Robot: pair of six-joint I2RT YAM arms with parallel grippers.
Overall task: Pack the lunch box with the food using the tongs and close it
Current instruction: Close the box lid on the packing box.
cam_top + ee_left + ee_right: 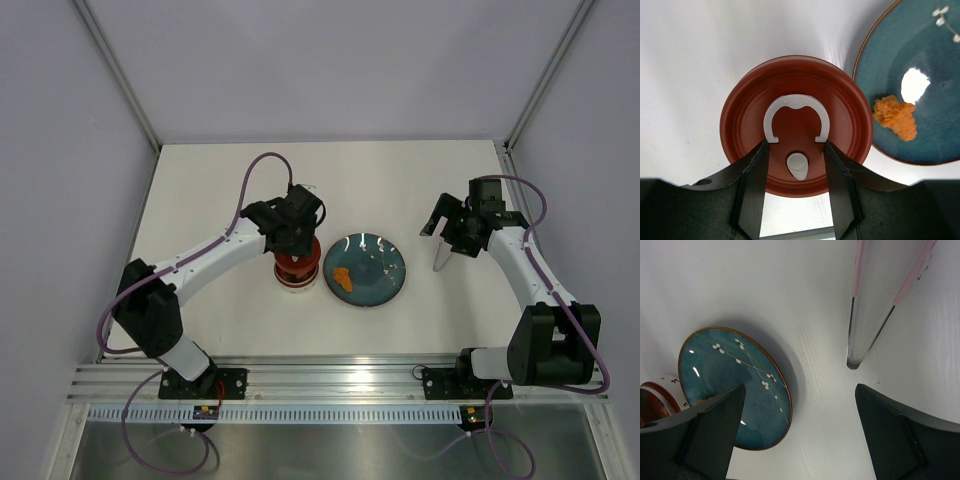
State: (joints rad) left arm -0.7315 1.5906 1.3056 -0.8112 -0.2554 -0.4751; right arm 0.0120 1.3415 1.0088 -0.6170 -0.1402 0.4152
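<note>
Left end effector (pixel 796 146) astride lid loop (pixel 796 102)

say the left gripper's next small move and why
Probably keep the left gripper closed on the loop: the dark red round lid is still held above its container, fingers flanking the white loop. One orange food piece lies on the teal plate.

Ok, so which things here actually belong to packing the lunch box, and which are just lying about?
Belongs to the job:
- lunch box, with its dark red lid held above it
- one orange food piece
- tongs, lying unheld

Just lying about:
- teal plate under the food
- purple cables
- metal rail at the near edge
</note>
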